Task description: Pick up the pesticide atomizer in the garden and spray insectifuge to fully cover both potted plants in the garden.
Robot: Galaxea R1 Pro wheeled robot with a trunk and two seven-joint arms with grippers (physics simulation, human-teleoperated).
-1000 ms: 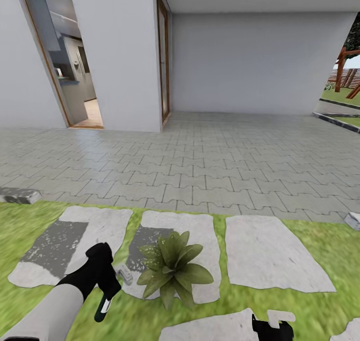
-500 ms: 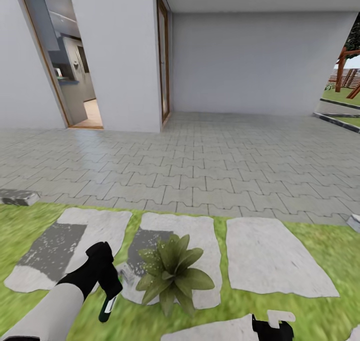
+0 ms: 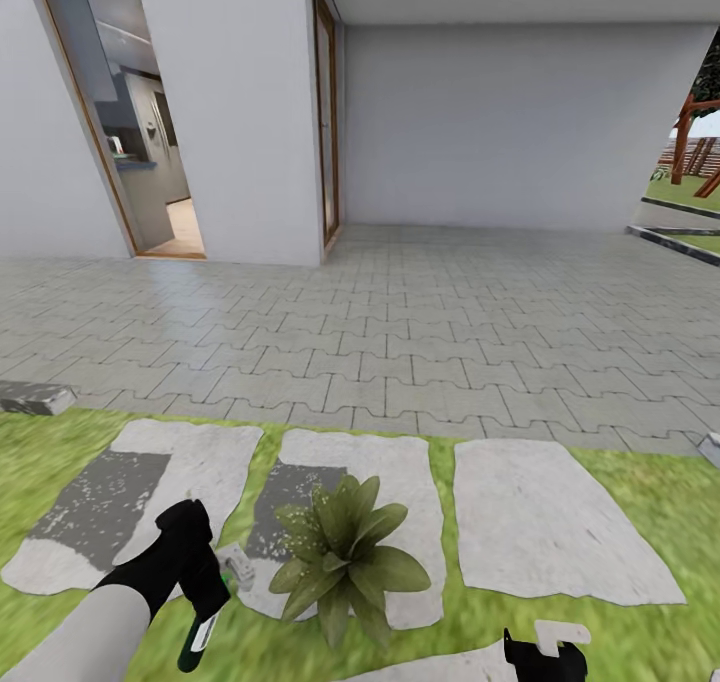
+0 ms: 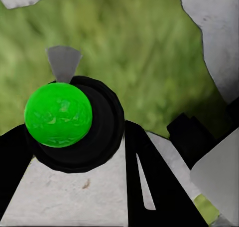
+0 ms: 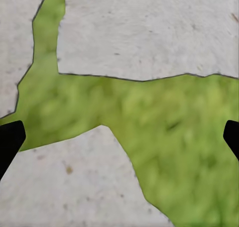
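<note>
One potted plant (image 3: 340, 552), a low rosette of pointed green leaves, stands on a grey stepping stone (image 3: 400, 482) in the lawn. Just left of it my left gripper (image 3: 205, 607) is shut on the pesticide atomizer (image 3: 238, 566), whose dark bottle with a white label shows below the gripper. In the left wrist view the atomizer (image 4: 58, 114) shows a bright green ball on a black round body, between the black fingers (image 4: 144, 182) of my left gripper (image 4: 74, 152). My right gripper (image 3: 545, 654) hangs low at the head view's bottom edge. Its fingertips (image 5: 10, 142) stand wide apart over grass and stone, open and empty.
More stepping stones (image 3: 545, 522) lie in the grass left and right of the plant. Beyond them spreads a grey paver terrace (image 3: 400, 342) up to white house walls, with an open doorway (image 3: 150, 162) at left. A loose stone block (image 3: 35, 395) lies at the lawn's left edge.
My left gripper, still holding the atomizer, has dropped a little lower and nearer to me beside the plant. The camera has shifted slightly. My right gripper has stayed where it was.
</note>
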